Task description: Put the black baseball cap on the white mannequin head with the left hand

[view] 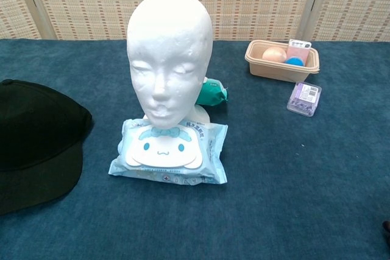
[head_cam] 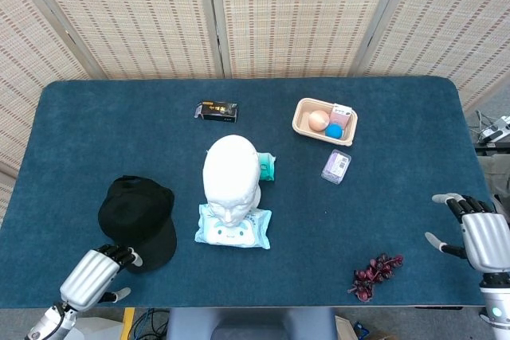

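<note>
The black baseball cap (head_cam: 137,220) is matt cloth. The white mannequin head (head_cam: 231,178) looks like grainy, dull foam. The wipes pack (view: 170,151) is glossy plastic film. The desk (head_cam: 398,181) wears napped blue fabric. Both hands' (head_cam: 94,275) shells look like brushed metal.
</note>
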### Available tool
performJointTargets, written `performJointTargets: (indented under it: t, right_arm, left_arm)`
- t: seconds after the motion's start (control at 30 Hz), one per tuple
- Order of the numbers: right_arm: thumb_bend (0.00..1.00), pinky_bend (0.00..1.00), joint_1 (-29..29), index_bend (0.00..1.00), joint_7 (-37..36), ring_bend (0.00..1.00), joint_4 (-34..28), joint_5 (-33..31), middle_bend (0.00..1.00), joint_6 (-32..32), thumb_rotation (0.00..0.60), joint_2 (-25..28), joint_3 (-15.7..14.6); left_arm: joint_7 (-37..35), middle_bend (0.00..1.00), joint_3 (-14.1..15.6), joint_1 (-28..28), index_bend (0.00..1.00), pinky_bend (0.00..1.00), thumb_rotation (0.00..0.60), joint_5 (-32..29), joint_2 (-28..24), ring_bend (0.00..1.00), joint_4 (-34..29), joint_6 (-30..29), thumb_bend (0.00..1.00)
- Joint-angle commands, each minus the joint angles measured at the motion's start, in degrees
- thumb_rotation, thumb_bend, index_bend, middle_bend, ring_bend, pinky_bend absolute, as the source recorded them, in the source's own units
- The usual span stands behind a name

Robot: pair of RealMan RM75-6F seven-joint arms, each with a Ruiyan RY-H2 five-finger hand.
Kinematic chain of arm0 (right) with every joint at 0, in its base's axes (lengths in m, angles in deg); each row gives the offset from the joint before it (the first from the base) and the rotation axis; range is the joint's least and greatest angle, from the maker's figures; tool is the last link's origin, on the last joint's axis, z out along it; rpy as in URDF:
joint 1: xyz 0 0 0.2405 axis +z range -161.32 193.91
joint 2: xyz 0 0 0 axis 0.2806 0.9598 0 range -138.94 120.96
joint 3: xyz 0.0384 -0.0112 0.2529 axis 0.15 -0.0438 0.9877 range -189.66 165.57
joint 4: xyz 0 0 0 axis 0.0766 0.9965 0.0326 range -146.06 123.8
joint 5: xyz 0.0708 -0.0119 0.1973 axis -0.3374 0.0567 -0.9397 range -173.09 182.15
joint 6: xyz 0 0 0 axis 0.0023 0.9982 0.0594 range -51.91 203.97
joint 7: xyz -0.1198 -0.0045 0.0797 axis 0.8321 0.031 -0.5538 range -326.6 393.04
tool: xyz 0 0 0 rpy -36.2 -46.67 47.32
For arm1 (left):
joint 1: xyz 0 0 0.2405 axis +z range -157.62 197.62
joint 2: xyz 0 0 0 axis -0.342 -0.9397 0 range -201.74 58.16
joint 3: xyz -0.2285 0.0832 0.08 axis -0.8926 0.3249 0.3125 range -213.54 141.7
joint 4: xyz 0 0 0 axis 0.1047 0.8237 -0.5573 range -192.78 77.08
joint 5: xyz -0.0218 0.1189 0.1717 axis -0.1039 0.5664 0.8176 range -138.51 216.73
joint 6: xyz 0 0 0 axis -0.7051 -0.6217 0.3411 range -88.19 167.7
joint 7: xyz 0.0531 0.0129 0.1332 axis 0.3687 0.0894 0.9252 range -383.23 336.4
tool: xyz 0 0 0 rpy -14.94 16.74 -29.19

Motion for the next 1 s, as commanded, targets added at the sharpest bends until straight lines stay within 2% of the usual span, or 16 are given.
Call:
performJointTargets:
  t: [0.03,0.37,0.53,0.83,1.0]
  right_arm:
    - [0.09,0.38,0.0,0.33,-0.1,0.31,0.0,0.0,0.35,0.0,0.6,0.0,0.0]
    - [0.09,0.38,0.0,0.33,-0.5,0.31,-0.1,-0.1,0.35,-0.2,0.6,0.3,0.1]
    - [0.09,0.38,-0.1,0.33,-0.8,0.31,-0.1,-0.2,0.36,-0.1,0.6,0.4,0.1]
    - [0.09,0.38,-0.3,0.33,-1.3,0.31,-0.1,-0.2,0.35,0.3,0.6,0.6,0.2]
    - [0.09,0.38,-0.4,0.33,-1.6,0.31,-0.1,-0.1,0.36,0.3,0.6,0.7,0.2]
  left_arm:
    - [-0.1,0.43,0.1,-0.3,0.41,0.46,0.6,0.1,-0.1,0.36,-0.3,0.1,0.12]
    - [-0.4,0.38,-0.1,-1.9,0.37,0.46,0.6,-1.2,0.3,0.36,-1.3,2.7,0.54]
    - [-1.0,0.36,0.0,-2.8,0.35,0.46,0.6,-1.9,0.4,0.36,-2.2,4.2,0.66]
    - [-1.3,0.33,-0.6,-4.3,0.33,0.47,0.6,-4.1,1.4,0.36,-2.4,7.1,0.76]
    - [-0.1,0.33,-1.4,-5.0,0.32,0.47,0.6,-6.4,2.3,0.35,-1.7,8.9,0.77]
